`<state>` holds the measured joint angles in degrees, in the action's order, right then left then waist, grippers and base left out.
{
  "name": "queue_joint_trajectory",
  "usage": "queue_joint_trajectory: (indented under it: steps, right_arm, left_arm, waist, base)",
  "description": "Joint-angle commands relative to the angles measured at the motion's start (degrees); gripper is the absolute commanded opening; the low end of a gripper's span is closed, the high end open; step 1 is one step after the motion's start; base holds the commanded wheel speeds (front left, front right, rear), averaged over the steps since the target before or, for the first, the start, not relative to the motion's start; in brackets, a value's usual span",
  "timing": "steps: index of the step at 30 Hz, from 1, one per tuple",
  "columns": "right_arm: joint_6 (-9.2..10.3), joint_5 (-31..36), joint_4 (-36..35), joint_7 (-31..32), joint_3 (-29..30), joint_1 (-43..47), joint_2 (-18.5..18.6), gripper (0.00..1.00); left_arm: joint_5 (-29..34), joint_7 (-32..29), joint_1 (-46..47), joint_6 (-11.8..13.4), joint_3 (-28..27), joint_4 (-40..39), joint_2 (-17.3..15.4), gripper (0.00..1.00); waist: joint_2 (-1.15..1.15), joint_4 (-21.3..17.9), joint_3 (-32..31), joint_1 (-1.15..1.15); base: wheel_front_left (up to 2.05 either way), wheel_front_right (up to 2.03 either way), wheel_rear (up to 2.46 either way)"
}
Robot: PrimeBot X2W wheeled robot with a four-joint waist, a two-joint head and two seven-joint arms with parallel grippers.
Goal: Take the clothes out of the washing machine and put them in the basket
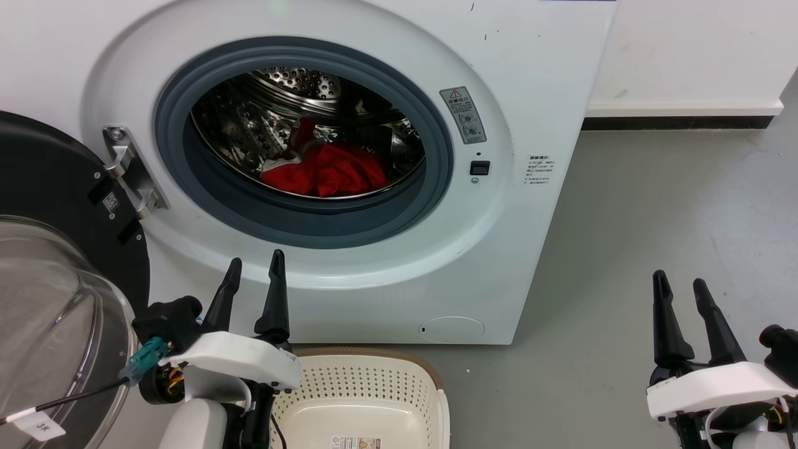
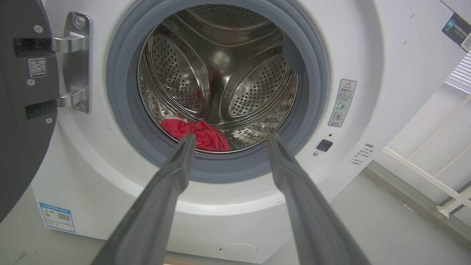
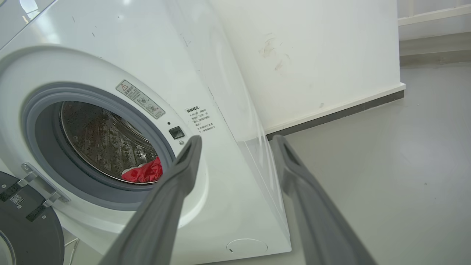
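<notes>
The white washing machine (image 1: pixel 536 81) stands with its door swung open to the left. Red clothes (image 1: pixel 327 169) lie in a heap at the bottom of the steel drum; a bit of white shows at their left edge. The same clothes (image 2: pixel 198 133) appear in the left wrist view, and the clothes (image 3: pixel 145 172) peek out in the right wrist view. My left gripper (image 1: pixel 254 269) is open, held low in front of the machine, below the door ring. My right gripper (image 1: pixel 679 285) is open over the floor to the machine's right. The cream basket (image 1: pixel 430 380) sits on the floor under the opening.
The open door (image 1: pixel 68 262) with its black rim and glass bowl stands at the left, close beside my left arm. Grey floor (image 1: pixel 654 206) stretches to the right of the machine, up to a white wall with a dark baseboard (image 1: pixel 679 123).
</notes>
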<state>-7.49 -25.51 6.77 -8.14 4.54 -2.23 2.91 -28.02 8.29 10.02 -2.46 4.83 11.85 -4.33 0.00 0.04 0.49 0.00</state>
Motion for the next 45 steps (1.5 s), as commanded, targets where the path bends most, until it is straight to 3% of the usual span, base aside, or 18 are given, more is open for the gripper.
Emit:
queue_joint_trajectory:
  steps: [1,45]
  right_arm:
    - [-0.01,1.96,-0.96,-0.63,-0.17,-0.07,0.01,1.00]
    - [0.01,23.71,-2.08,-3.58,-0.33,0.59,-0.05,1.00]
  left_arm:
    - [1.85,0.68,1.61,0.42,0.30,-0.25,-0.32,1.00]
    - [21.63,6.00,3.44,2.65,3.07,3.66,-0.64,1.00]
  waist:
    - [0.00,0.04,0.01,0.00]
    - [0.00,1.06,0.98,0.00]
  base:
    - [0.00,0.00,0.00]
    - [0.00,0.00,0.00]
